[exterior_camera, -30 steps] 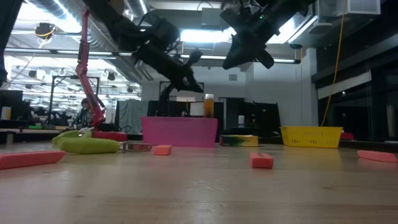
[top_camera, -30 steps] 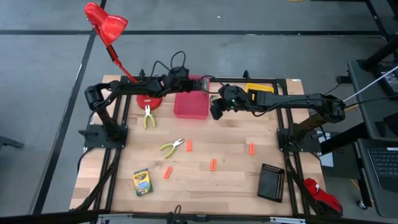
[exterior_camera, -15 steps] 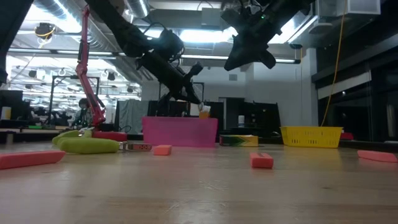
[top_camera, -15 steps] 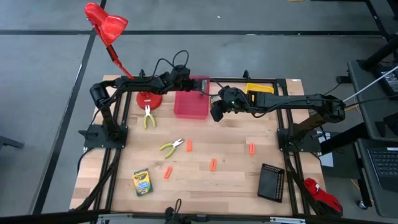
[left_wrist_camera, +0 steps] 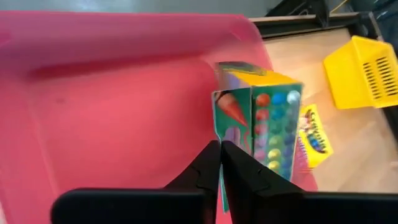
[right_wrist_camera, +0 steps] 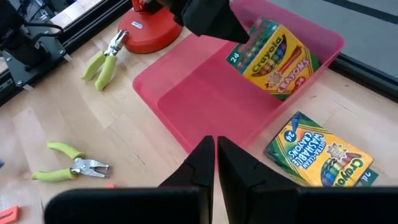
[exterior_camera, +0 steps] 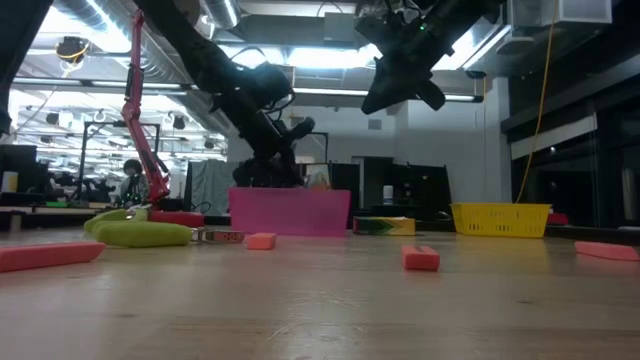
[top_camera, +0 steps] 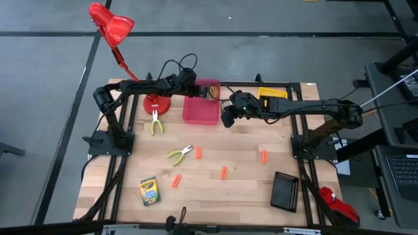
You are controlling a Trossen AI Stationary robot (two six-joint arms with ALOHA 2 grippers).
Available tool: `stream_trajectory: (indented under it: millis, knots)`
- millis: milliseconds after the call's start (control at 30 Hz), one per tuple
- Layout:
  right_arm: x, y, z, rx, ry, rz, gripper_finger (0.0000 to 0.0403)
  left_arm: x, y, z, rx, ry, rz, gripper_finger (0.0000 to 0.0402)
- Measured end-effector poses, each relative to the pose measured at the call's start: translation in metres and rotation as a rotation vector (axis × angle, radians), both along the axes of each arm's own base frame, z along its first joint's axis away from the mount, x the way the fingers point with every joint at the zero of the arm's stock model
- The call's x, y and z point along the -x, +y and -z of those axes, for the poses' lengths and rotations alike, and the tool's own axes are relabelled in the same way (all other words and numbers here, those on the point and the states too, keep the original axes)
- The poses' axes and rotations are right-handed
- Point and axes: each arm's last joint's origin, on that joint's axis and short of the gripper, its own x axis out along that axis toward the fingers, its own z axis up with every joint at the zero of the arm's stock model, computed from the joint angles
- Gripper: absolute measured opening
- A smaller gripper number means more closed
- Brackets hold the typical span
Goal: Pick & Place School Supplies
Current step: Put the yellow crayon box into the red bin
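Observation:
My left gripper (top_camera: 206, 91) reaches over the pink bin (top_camera: 199, 111) at its far right corner, shut on a yellow-and-green crayon box (right_wrist_camera: 277, 53). My right gripper (top_camera: 226, 117) hovers shut just right of the bin, touching nothing. A second crayon box (right_wrist_camera: 323, 149) lies flat on the table beside the bin's right wall. A third (top_camera: 149, 191) lies near the table's near left. Two lime-handled pliers (top_camera: 155, 122) (top_camera: 181, 153) and several orange stubs (top_camera: 224, 172) lie on the wood. My left gripper pinches the crayon box between its two fingers at one narrow edge (left_wrist_camera: 217, 127), by the box's upper corner (right_wrist_camera: 249, 37). The fingers (right_wrist_camera: 214, 25) come slanting down from the table's left. The box sits tilted inside the bin's far right corner; whether its lower end touches the bin, I cannot tell.
A red desk lamp's base (top_camera: 155, 104) stands left of the pink bin. A yellow bin (top_camera: 271, 94) sits at the far right and a black bin (top_camera: 285, 190) at the near right. Open wood lies between the stubs in the table's middle.
My left gripper has tipped downward and sunk toward the pink bin, carrying the crayon box from above the bin's rim down to rim height at its far right corner.

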Motion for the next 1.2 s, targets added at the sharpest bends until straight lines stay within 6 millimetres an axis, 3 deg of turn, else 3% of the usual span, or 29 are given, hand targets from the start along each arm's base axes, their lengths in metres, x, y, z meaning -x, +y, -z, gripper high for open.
stream_trajectory:
  millis: [167,567,900,1200]
  knots:
    - [0.000,0.003,0.000,-0.008,-0.004,-0.001,0.0023,0.007,0.003,-0.004,-0.027,0.035,0.017,0.0042]
    - [0.000,0.004,0.000,-0.020,-0.012,0.020,0.0023,0.032,0.006,-0.039,-0.129,0.056,0.051,0.0101]
    - [-0.001,0.009,0.000,-0.013,-0.016,0.027,0.0023,0.022,-0.017,-0.036,-0.113,0.137,0.109,0.0087]
    - [-0.001,0.014,0.000,-0.006,-0.018,0.029,0.0023,0.018,-0.020,-0.024,-0.030,0.136,0.114,0.0062]
